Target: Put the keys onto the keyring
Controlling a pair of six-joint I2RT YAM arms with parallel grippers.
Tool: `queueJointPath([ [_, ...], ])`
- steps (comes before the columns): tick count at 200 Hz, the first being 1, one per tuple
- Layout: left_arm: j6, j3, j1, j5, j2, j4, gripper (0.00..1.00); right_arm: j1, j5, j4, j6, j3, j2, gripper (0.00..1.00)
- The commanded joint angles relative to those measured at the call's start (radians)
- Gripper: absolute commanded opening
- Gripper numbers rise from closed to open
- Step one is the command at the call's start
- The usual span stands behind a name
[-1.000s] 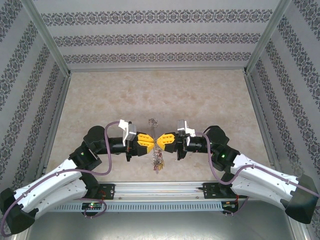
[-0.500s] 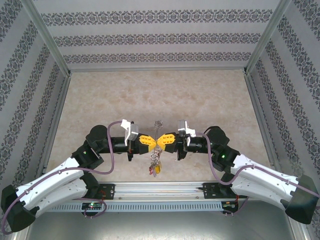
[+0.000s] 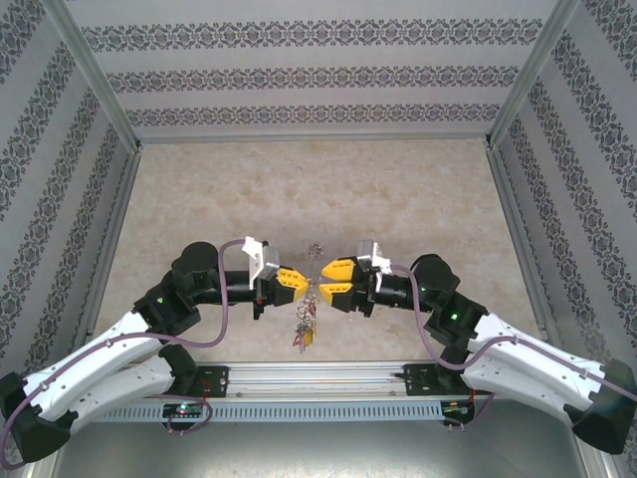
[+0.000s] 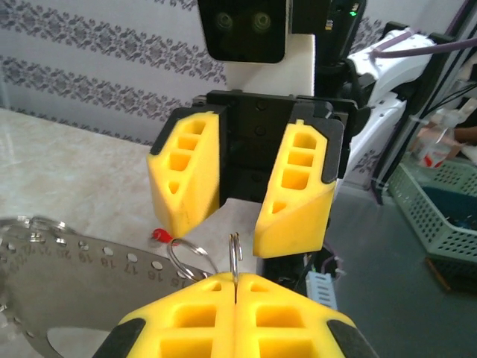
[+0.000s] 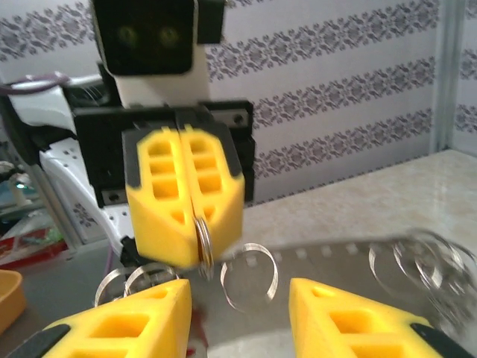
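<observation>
Nearest me, tagged keys (image 3: 304, 337) seem to dangle from the keyring (image 3: 310, 304) over the counter (image 3: 398, 199). My left claw (image 3: 299, 283) pinches 1 ring (image 4: 235, 257) of it. The right claw (image 3: 331, 282) is part-open and empty. I judge threading unfinished.

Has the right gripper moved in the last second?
Yes. Against the base rail, the right gripper has backed off rightward and opened, leaving the left gripper shut on the keyring.
</observation>
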Motion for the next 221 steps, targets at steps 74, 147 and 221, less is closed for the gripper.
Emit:
queueJointPath([
  [74, 0.308, 0.275, -0.120, -0.199, 0.115, -0.516, 0.00, 0.089, 0.118, -0.434, -0.247, 0.140, -0.054, 0.39],
  [147, 0.364, 0.388, -0.126, -0.132, 0.216, -0.670, 0.00, 0.123, 0.076, -0.412, -0.303, 0.141, -0.030, 0.37],
  [221, 0.386, 0.426, -0.146, -0.125, 0.258, -0.711, 0.00, 0.126, 0.020, -0.324, -0.307, 0.154, 0.041, 0.30],
])
